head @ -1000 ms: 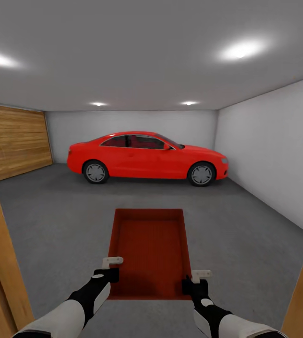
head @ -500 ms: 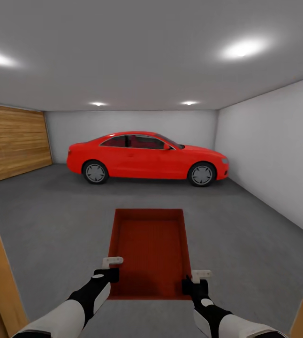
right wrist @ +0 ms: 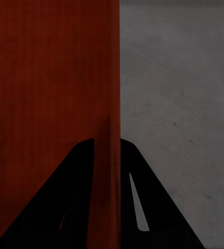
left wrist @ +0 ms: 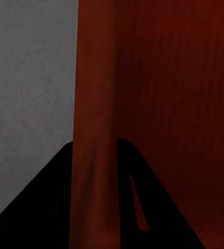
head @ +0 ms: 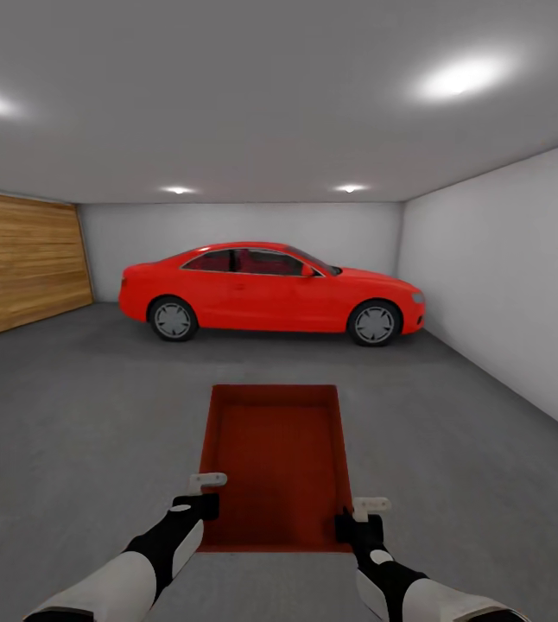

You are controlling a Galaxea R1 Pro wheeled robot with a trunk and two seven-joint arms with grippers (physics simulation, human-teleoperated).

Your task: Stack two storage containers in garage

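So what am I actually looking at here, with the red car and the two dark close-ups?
These are a simulator's renders of a wheeled robot with two arms. The big picture comes from a camera on its head, looking over both arms into a garage: grey floor, a red car, a wooden sliding door. Between the arms it carries an open orange-red storage container. The left claw grips one side wall, the right claw the other. Each dark close-up is taken from a camera by one claw: black fingers pinch the thin red wall, with the concrete beyond.
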